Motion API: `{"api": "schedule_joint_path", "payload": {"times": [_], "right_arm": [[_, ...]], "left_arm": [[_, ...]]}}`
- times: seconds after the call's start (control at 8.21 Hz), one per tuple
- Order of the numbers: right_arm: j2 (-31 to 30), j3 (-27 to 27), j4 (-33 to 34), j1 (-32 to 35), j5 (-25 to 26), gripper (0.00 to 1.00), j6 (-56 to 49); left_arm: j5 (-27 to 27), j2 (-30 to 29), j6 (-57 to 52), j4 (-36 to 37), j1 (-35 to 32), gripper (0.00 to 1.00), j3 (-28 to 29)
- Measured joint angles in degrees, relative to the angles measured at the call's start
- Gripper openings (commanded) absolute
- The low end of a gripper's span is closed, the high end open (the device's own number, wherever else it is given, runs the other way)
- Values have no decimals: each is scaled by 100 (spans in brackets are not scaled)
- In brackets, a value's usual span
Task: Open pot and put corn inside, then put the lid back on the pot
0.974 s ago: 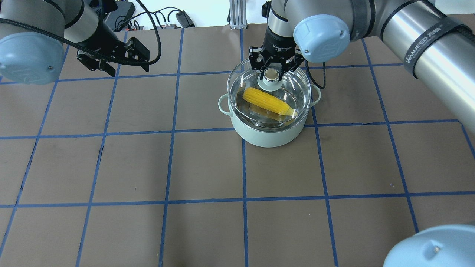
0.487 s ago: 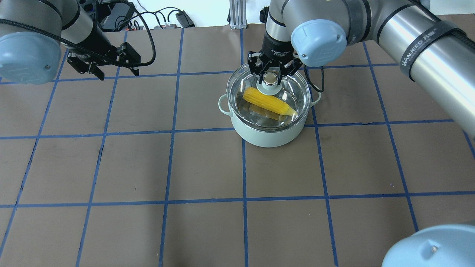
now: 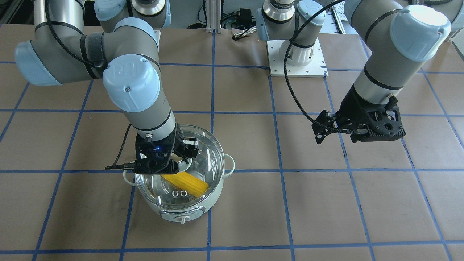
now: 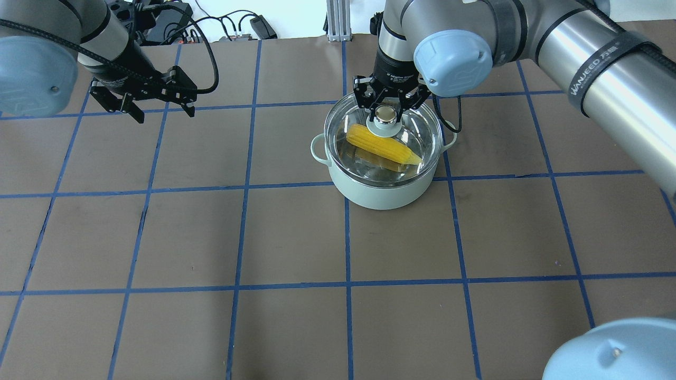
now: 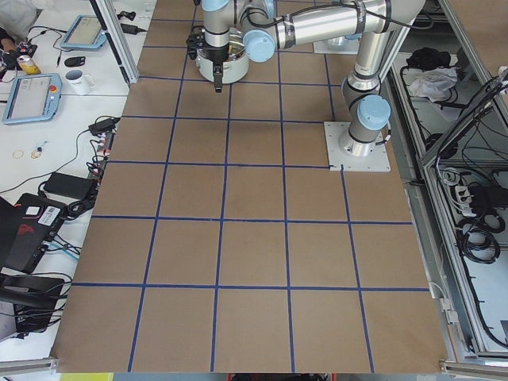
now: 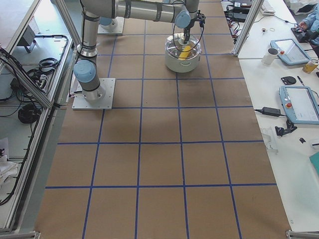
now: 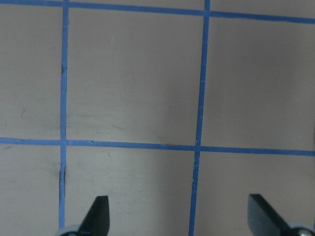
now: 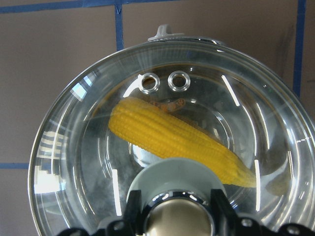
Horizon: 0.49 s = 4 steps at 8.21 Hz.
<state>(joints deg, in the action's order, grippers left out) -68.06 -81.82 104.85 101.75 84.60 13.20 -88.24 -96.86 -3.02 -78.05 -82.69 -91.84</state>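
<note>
Brown gridded counter (image 4: 296, 232), pot (image 4: 380, 195) on the far half. Corn (image 4: 380, 143) lies diagonally inside it, under the lid (image 4: 420, 134). Lid looks seated level on the rim. Right claw (image 4: 386, 108) pinches the knob (image 4: 386, 112) from straight above; a centre grip keeps the glass flat. Left claw (image 7: 179, 219) is spread wide and empty, still moving well apart, likely to stay clear. My read: only release and retreat remain.
</note>
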Motion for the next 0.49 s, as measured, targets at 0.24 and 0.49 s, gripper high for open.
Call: {"api": "schedule_joint_path", "payload": {"times": [0.24, 0.49], "right_arm": [[2, -31, 0, -5, 6, 0, -20], [3, -67, 0, -6, 5, 1, -31]], "left_arm": [[-26, 180, 32, -412, -17, 100, 109], [-42, 349, 37, -535, -75, 100, 151]]}}
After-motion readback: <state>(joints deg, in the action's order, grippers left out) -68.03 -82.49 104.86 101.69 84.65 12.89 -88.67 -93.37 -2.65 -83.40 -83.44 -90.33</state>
